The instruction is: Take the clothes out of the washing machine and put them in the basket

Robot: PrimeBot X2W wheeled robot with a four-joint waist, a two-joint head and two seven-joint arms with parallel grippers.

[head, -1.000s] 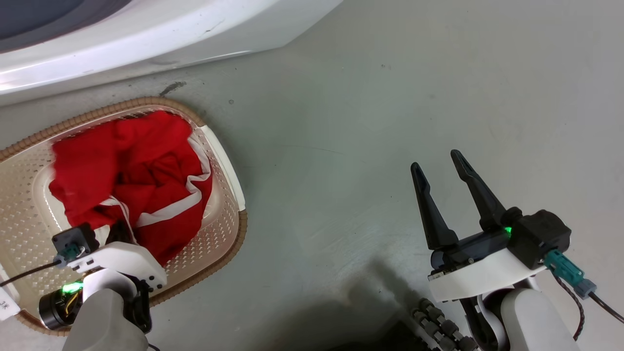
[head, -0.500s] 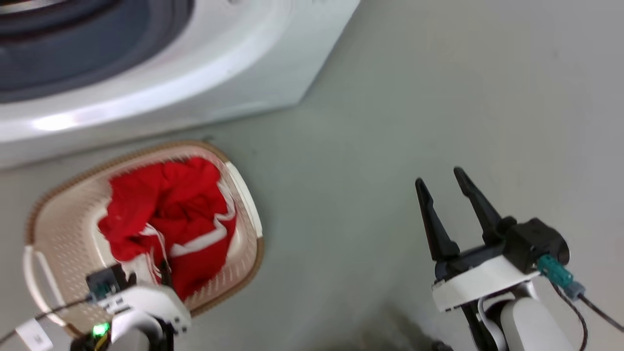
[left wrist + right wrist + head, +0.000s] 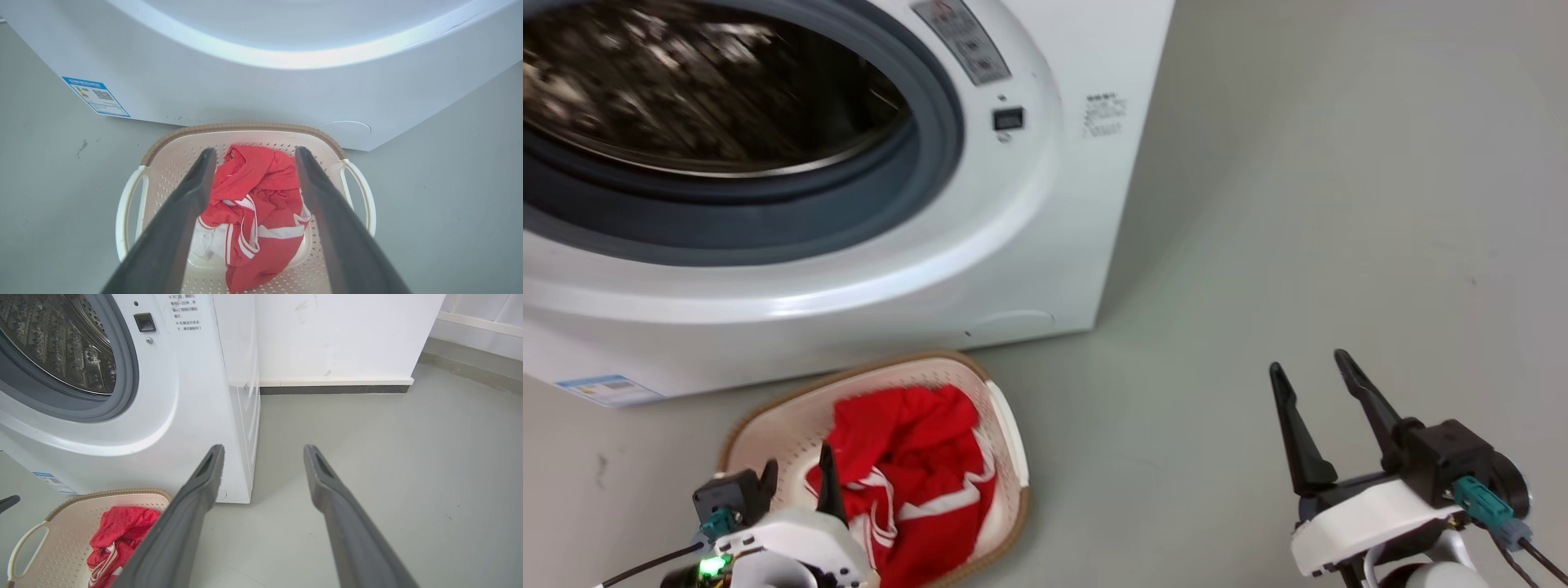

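Red clothes [image 3: 907, 474] with white stripes lie bunched in the cream basket [image 3: 892, 360], which stands on the floor against the foot of the white washing machine [image 3: 1029, 245]. The machine's porthole is open, and the part of the steel drum [image 3: 686, 82] in view is blurred. My left gripper [image 3: 796, 464] hangs open just above the basket's near side, and in the left wrist view its fingers [image 3: 192, 196] frame the clothes [image 3: 253, 204] without touching them. Well to the right of the basket, my right gripper [image 3: 1307, 363] is open over bare floor, holding nothing.
Grey floor [image 3: 1298, 204] stretches to the right of the machine. In the right wrist view a white wall with a dark baseboard [image 3: 335, 390] stands behind it. A blue label [image 3: 96, 96] is stuck low on the machine's front, and the basket has white side handles [image 3: 359, 192].
The head camera has tilted up, bringing the porthole and drum into view. My left gripper's fingers, earlier down at the clothes, now stand free and open above the basket.
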